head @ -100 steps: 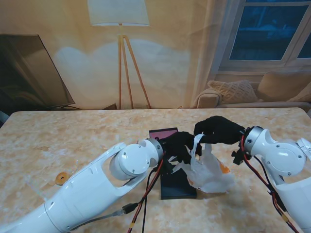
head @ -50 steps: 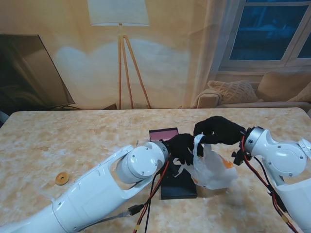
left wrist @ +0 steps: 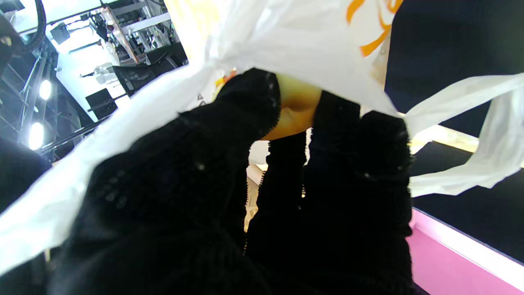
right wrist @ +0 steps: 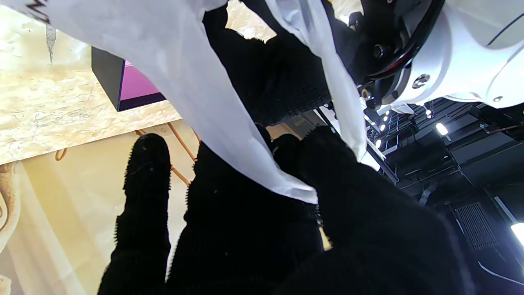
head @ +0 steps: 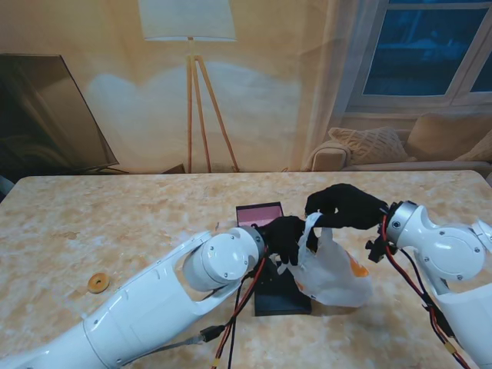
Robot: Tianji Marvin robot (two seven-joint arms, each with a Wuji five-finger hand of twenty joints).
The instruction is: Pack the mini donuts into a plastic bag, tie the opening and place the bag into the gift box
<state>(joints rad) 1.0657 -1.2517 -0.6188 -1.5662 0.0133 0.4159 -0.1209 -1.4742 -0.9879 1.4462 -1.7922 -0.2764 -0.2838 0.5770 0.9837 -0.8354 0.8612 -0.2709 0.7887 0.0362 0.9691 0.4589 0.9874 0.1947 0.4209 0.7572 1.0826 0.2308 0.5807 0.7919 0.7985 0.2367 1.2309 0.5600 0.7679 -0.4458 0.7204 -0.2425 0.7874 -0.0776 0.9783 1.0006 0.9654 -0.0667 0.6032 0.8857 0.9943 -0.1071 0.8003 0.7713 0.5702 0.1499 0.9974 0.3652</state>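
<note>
1. The fingers (right wrist: pixel 143 192) of the right hand (head: pixel 344 206) are curled and pinch a handle strip of the plastic bag (head: pixel 330 270); in the right wrist view the white film runs across the black-gloved fingers and is caught between them.
2. The fingers (left wrist: pixel 249 102) of the left hand (head: pixel 286 234) are pressed together on a yellowish mini donut (left wrist: pixel 292 110) at the bag's mouth, with white film draped over the fingertips in the left wrist view.
3. The tabletop (head: pixel 115 223) is a pale marbled slab that carries everything; both white arms rise from the near corners and meet a little right of its middle.
4. The gift box (head: pixel 273 265) lies flat near the middle, its dark body toward me and its pink inner panel at the 12 o'clock end.
5. The plastic bag hangs at 3 o'clock of the gift box, white with orange print, its lower part overlapping the box's right edge in the stand view; whether it rests on the tabletop I cannot tell.
6. The two hands sit close together over the bag's mouth, the right at 1 o'clock of the left.
7. A second mini donut (head: pixel 97 283) lies alone on the tabletop, well apart at 9 o'clock of the gift box.
</note>
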